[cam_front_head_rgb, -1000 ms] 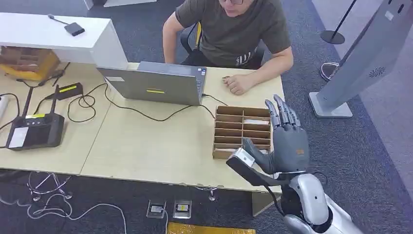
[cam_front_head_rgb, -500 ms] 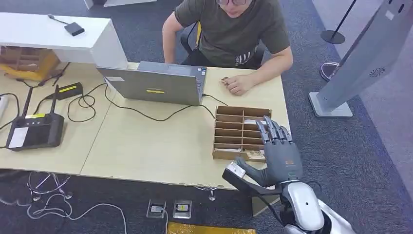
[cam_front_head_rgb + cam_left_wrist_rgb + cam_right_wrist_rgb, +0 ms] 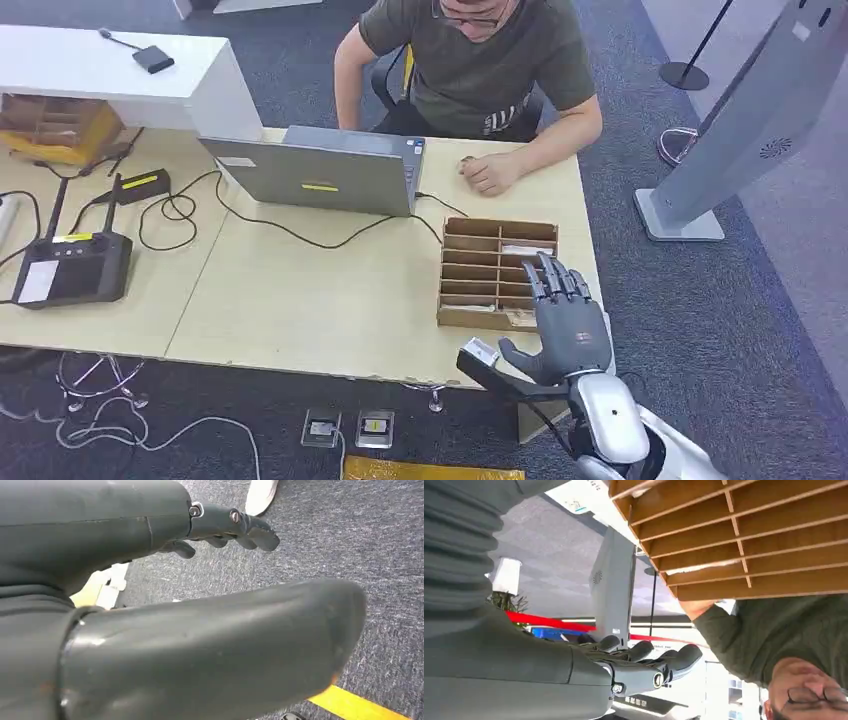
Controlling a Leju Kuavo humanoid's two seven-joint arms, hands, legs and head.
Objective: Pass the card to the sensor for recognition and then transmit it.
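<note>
White card [image 3: 525, 250] lying in a right-hand compartment of the wooden tray [image 3: 455, 318], second row from the far end; seen too in the right wrist view [image 3: 704, 566]. One card plainly countable; a pale strip in the nearest left compartment, too small to tell.

Right hand [image 3: 567, 325] raised over the tray's near right corner, back of the hand up, fingers [image 3: 553, 278] stretched forward and spread, thumb out to the left, grasping nothing. Left hand [image 3: 125, 530] hanging over grey carpet, fingers [image 3: 250, 527] loosely bent and apart, nothing in them.

One tray, two columns of compartments, on the pale table [image 3: 300, 300]. One grey laptop [image 3: 320, 180] beyond it, one black flat device [image 3: 70, 268] far left with cables. One person [image 3: 480, 60] seated opposite, a hand [image 3: 490, 172] resting on the table. One grey kiosk [image 3: 750, 120] standing off to the right.
</note>
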